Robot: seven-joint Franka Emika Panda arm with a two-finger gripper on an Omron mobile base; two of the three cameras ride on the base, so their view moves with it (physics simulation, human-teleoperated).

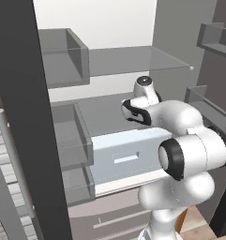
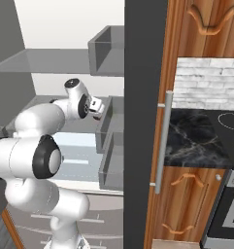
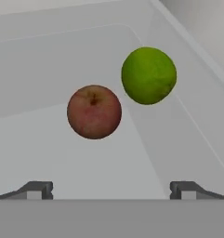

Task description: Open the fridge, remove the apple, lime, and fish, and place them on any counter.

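White interior of the fridge (image 1: 109,28) spans both base views, grey shelves stacked and doors swung aside. My gripper (image 3: 111,189) is released, fingertips spread wide at the hand view's bottom edge. Apple (image 3: 94,111) sits at centre frame; lime (image 3: 148,75) just beside it, upper right.

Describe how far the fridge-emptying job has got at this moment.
Done: the fridge stands open, with the arm reaching in. In hand: the open gripper faces the apple and lime on a shelf, gripping nothing. Left: both fruits and the fish must go to the counter.
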